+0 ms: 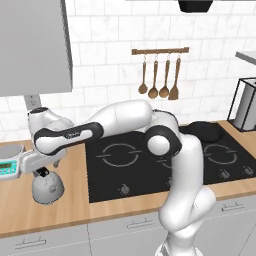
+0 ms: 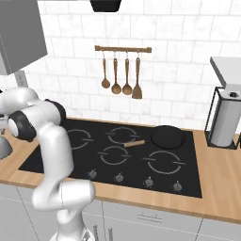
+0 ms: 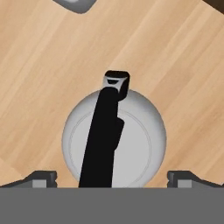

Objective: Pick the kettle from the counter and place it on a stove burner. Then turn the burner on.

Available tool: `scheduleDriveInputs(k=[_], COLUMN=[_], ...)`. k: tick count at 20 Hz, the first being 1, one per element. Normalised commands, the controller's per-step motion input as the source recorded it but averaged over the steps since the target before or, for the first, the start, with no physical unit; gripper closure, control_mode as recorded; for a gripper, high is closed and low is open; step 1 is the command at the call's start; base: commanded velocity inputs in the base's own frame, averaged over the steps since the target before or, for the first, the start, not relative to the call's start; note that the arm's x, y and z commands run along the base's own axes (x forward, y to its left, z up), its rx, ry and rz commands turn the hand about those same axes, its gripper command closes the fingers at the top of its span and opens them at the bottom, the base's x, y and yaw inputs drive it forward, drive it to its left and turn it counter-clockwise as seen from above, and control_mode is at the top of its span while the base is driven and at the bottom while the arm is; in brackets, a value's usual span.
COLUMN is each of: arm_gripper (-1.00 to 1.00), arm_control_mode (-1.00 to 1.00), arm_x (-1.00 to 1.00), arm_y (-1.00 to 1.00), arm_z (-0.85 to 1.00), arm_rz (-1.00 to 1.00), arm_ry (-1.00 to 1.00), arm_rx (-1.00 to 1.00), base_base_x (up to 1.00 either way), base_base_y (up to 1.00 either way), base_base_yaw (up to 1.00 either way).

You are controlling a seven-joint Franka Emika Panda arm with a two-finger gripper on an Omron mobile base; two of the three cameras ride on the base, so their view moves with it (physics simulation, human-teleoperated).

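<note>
The kettle [image 3: 114, 141] is seen directly below the wide-open gripper [image 3: 113, 177], standing upright on the desk [image 3: 175, 74], its black handle running between the fingertips and away from the gripper. A grey scale [image 1: 11, 161] sits just beyond; the cooktop [image 1: 150, 160] lies aside.

arm stretched left, claw [image 3: 112, 178] spread wide

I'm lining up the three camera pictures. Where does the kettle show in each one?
Left base view: kettle at lower left, on the counter below the claw.
Right base view: just a grey sliver at the left edge, probably the kettle.
Hand view: centre, seen from above, black handle across its dome.
Shared landmark: the tan wooden counter.
</note>
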Motion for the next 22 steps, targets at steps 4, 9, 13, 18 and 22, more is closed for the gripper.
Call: scheduleDriveInputs(k=[4,9,13,18,22], arm_gripper=[-1.0,-1.0,-1.0,-1.0,-1.0], arm_control_mode=[-1.0,-1.0,-1.0,-1.0,-1.0], arm_x=[-0.04,0.0,0.0,0.0,0.0], arm_y=[0.04,0.0,0.01,0.0,0.0], arm_z=[0.0,0.0,0.0,-0.12,0.0], arm_rz=[-0.02,0.0,0.0,0.0,0.0], arm_ry=[0.0,0.0,0.0,0.0,0.0], arm_rx=[0.0,0.0,0.0,0.0,0.0], base_base_x=[0.0,0.0,0.0,0.0,0.0], base_base_y=[0.0,0.0,0.0,0.0,0.0], base_base_yaw=[0.0,0.0,0.0,0.0,0.0])
